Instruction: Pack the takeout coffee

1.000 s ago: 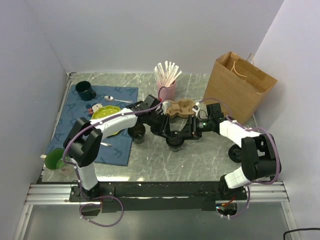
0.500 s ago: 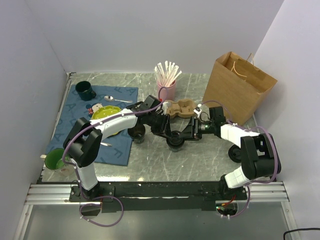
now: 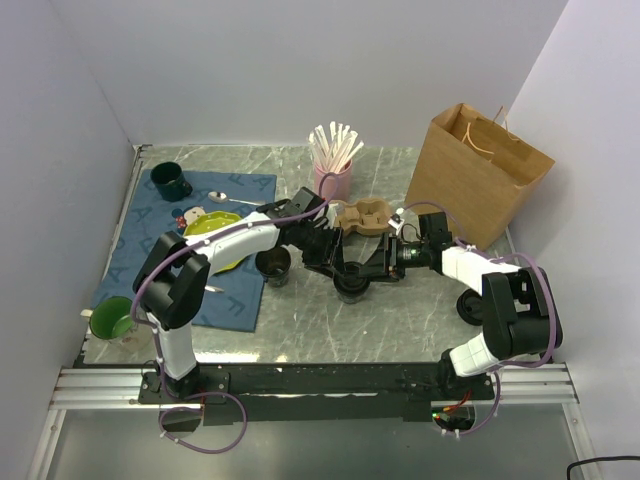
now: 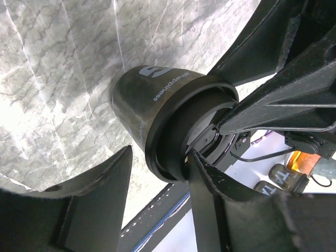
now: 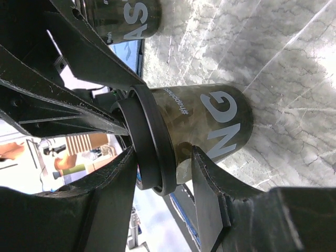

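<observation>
The coffee cup (image 3: 350, 287) stands on a grey marbled table (image 3: 320, 330) enclosed by white walls (image 3: 300, 70), left of the paper bag (image 3: 478, 185) and nearer the arms. The right gripper (image 5: 165, 153) straddles the rim of its lid. The left gripper (image 4: 160, 157) has its jaws apart around the lid.

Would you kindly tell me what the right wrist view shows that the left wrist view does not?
Only the right wrist view: a second cup at the top edge, and the large letters NG on the lidded cup. Only the left wrist view: a large S near that cup's base. Both: the lidded cup on the marble table, straddled near its lid by the left gripper and the right gripper.
</observation>
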Motion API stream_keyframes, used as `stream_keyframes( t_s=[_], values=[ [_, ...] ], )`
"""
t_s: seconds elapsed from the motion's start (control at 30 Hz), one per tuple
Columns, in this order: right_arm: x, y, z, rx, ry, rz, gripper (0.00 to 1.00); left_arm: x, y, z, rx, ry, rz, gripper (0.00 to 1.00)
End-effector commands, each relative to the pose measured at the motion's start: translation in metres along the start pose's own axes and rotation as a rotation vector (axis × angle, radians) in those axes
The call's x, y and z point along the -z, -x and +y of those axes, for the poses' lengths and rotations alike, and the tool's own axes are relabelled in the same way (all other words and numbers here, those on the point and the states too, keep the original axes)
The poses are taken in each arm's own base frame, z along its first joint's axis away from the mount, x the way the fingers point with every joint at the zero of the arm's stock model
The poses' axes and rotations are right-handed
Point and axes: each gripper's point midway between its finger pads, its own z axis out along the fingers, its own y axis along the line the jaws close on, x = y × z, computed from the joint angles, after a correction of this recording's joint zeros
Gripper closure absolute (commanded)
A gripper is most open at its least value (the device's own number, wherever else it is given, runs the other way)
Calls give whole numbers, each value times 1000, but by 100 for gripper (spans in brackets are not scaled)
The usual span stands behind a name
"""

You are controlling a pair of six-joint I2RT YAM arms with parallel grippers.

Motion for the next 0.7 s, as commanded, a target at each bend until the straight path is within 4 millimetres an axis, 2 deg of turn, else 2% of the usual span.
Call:
stream_keyframes(
  t_s=[0.0, 0.17, 0.33, 0.67],
  values=[
    [-5, -24, -43, -83, -201, 44, 66, -15, -27, 25, 34, 62, 113, 48],
    [-7, -26, -42, -89, -205, 46, 67, -14, -27, 12, 68, -56, 122, 45],
    [-7, -28, -45, -92, -217, 49, 68, -10, -19, 5, 79, -121, 102, 42],
    [-6, -25, -43, -93, -227, 41, 68, -10, -19, -2, 91, -181, 114, 40]
  ],
)
